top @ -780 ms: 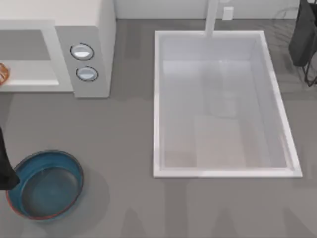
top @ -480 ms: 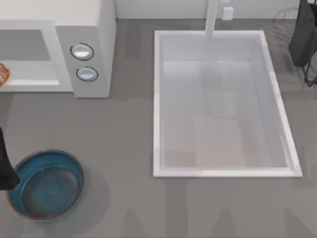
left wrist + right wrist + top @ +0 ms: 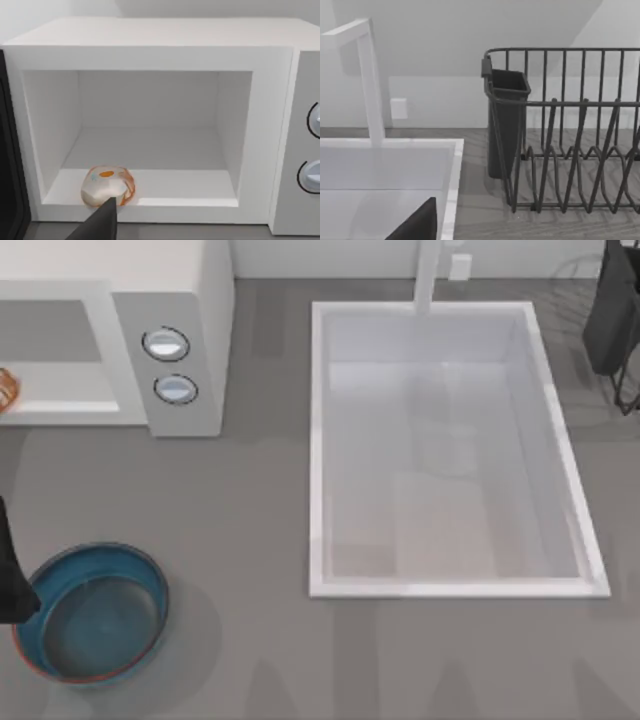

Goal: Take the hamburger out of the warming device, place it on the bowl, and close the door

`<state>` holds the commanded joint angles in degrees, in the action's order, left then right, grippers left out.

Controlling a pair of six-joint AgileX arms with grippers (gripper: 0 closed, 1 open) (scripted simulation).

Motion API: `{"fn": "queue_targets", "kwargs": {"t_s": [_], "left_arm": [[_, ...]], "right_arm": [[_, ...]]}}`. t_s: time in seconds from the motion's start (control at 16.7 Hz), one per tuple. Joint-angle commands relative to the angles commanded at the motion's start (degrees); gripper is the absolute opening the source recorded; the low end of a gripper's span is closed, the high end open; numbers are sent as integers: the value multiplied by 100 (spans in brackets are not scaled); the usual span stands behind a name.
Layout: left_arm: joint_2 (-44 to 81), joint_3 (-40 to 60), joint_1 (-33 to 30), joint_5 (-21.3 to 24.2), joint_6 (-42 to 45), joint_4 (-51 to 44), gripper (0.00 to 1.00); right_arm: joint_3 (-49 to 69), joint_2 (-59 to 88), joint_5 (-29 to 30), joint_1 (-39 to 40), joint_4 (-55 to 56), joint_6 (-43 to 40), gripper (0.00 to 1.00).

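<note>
While my left gripper faces the white boxy warming device | small cream-and-orange hamburger at cavity's front edge | round blue-teal bowl on table, apparently empty | finger spread: cannot tell | right arm parked by dark wire dish rack.

No readable text, labels, brands or numbers anywhere; the warming device and its knobs carry no markings.

No displacement is recorded in the top view since the earlier pictures. At most, a very slight shift is noted in the left arm at the left edge beside the bowl. No other change is observed.
</note>
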<state>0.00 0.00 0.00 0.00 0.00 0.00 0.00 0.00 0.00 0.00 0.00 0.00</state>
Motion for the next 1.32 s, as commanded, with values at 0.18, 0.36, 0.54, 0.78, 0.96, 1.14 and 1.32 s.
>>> {"fn": "queue_targets", "kwargs": {"t_s": [0.18,0.36,0.54,0.78,0.96,1.14,1.32], "left_arm": [[0,0,0,0,0,0,100],[0,0,0,0,0,0,100],[0,0,0,0,0,0,100],[165,61,17,19,7,79,100],[832,307,87,96,38,400,100],[1943,717,203,224,88,935,100],[3376,1247,353,388,153,1624,100]], "right_arm": [[0,0,0,0,0,0,100],[0,0,0,0,0,0,100],[0,0,0,0,0,0,100],[0,0,0,0,0,0,100],[0,0,0,0,0,0,100],[0,0,0,0,0,0,100],[0,0,0,0,0,0,100]]}}
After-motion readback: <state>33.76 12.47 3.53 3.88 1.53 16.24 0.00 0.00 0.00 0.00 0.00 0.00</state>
